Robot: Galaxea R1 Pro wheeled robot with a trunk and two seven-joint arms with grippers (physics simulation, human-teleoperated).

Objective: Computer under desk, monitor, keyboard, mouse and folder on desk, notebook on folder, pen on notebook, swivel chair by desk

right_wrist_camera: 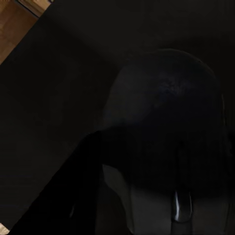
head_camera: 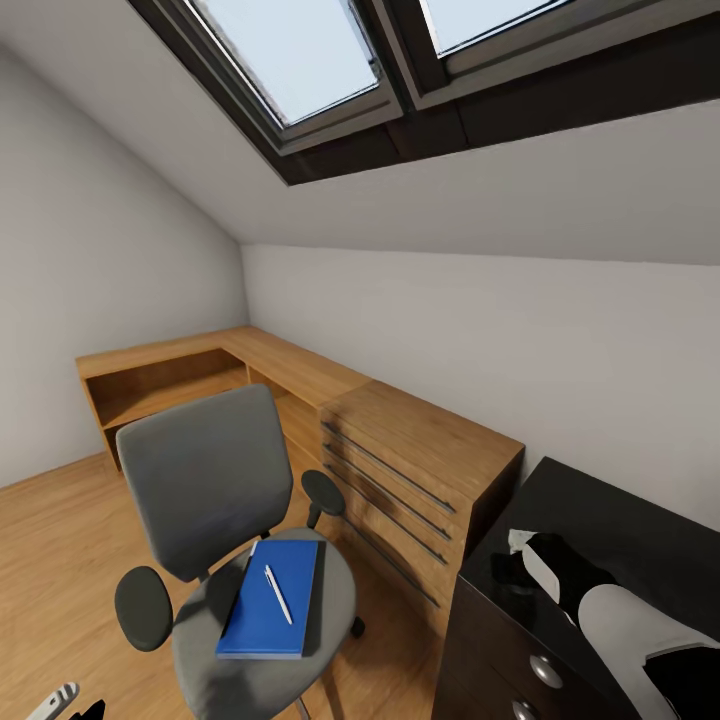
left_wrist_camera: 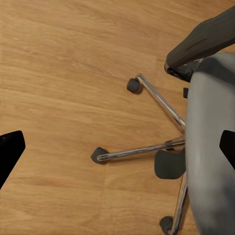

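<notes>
Swivel chair (head_camera: 208,480) is upholstered in matt grey cloth; its star base (left_wrist_camera: 147,147) is seen as polished chrome metal. Floor (left_wrist_camera: 58,73) is finished in smooth wood. Bench (head_camera: 640,540) is rendered glossy black. Chest (head_camera: 420,470) looks like matt light wood.

Blue folder (head_camera: 265,600), white pen (head_camera: 278,594) (grey swivel chair (head_camera: 210,480)).

Folder (head_camera: 262,610) hides the notebook (head_camera: 312,600) beneath.
</notes>
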